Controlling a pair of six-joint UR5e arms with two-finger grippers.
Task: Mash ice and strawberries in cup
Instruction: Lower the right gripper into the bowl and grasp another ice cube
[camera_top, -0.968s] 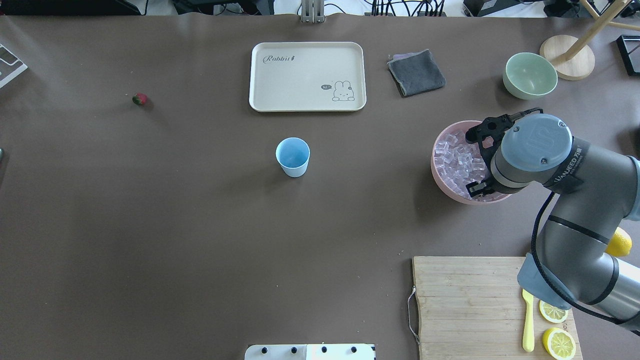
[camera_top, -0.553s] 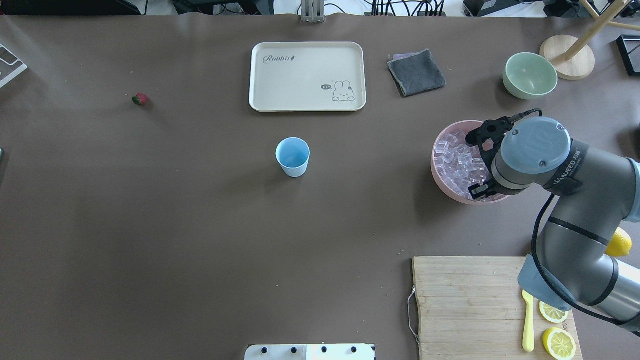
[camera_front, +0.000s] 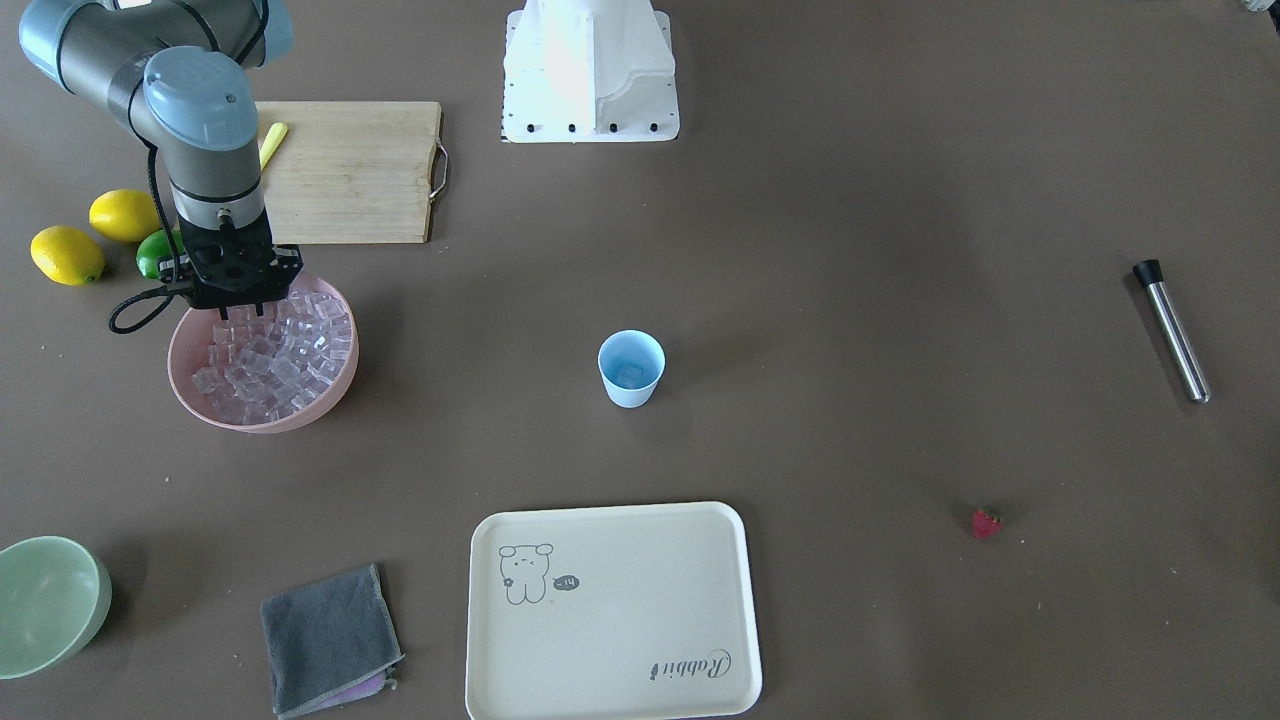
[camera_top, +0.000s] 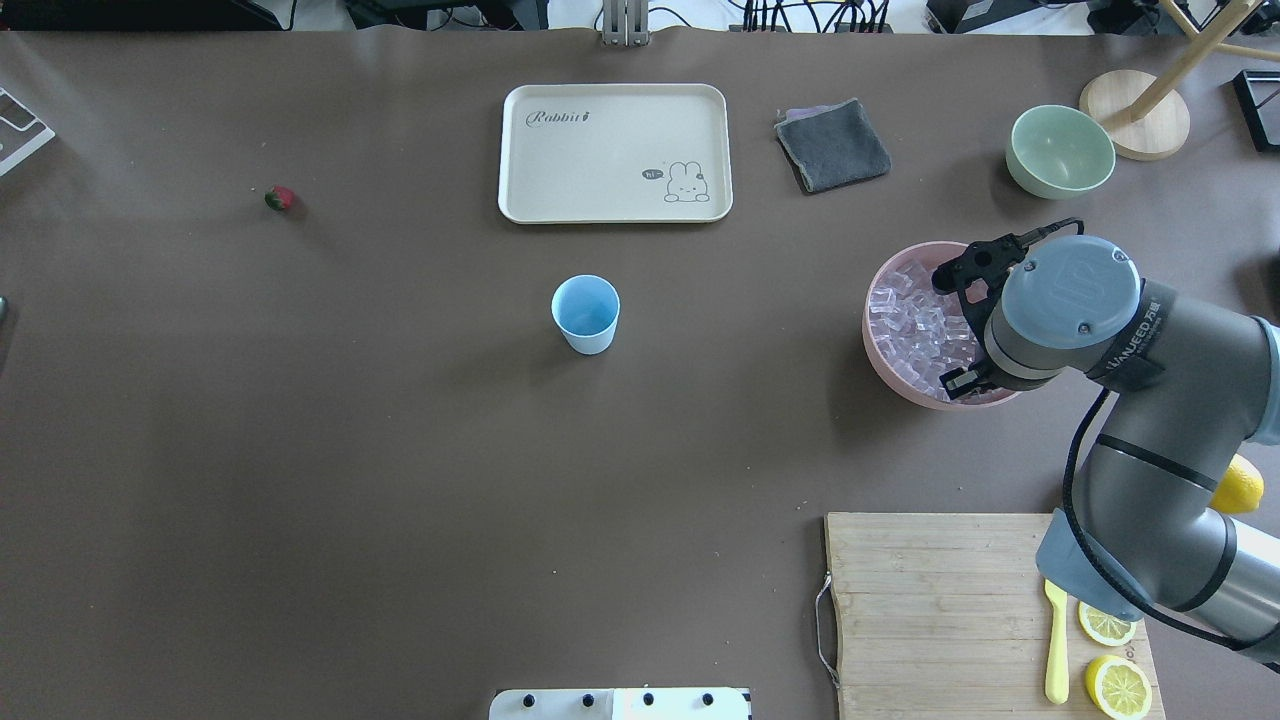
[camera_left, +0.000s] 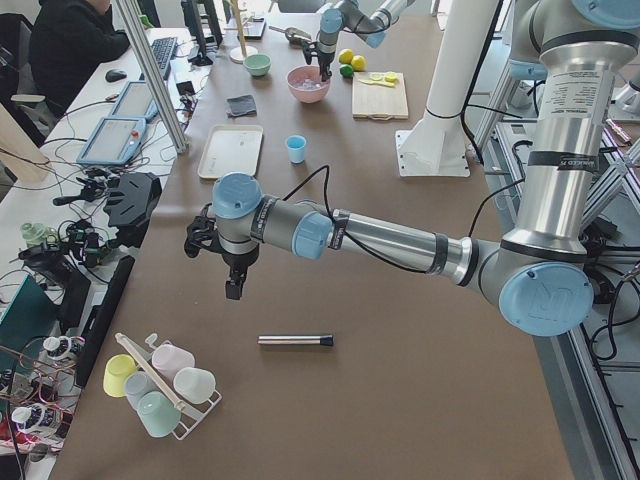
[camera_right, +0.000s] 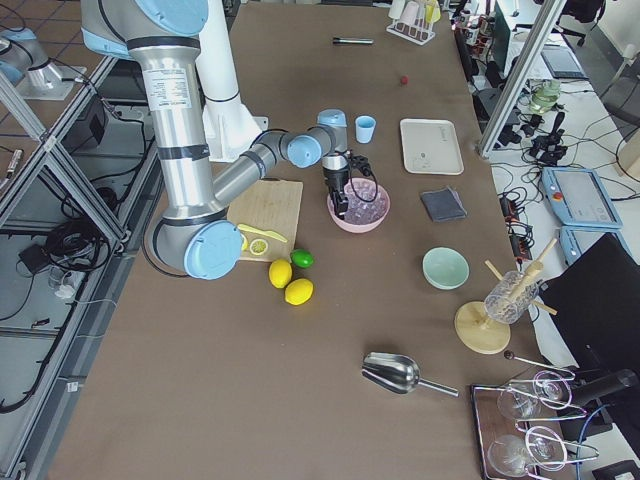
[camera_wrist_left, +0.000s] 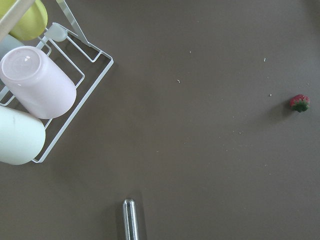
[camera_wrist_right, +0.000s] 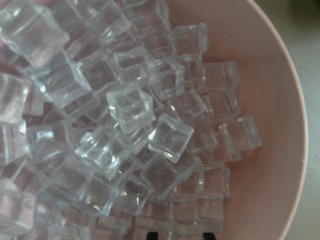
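One brown desk (camera_top: 300, 450) fills the overhead view. From the right edge of that view the right arm (camera_top: 1180, 340) reaches in and holds its jaws, spread apart, over the pink bowl (camera_top: 868, 330) at right of centre. The wrist view looks straight down on the heap of ice (camera_wrist_right: 130, 107) cubes inside. In the side view the left arm (camera_left: 380, 235) hangs above bare desk at centre left, and I cannot tell whether its jaws are spread. At the overhead centre the blue cup (camera_top: 586, 312) stands upright. At upper left the strawberry (camera_top: 280, 198) lies alone.
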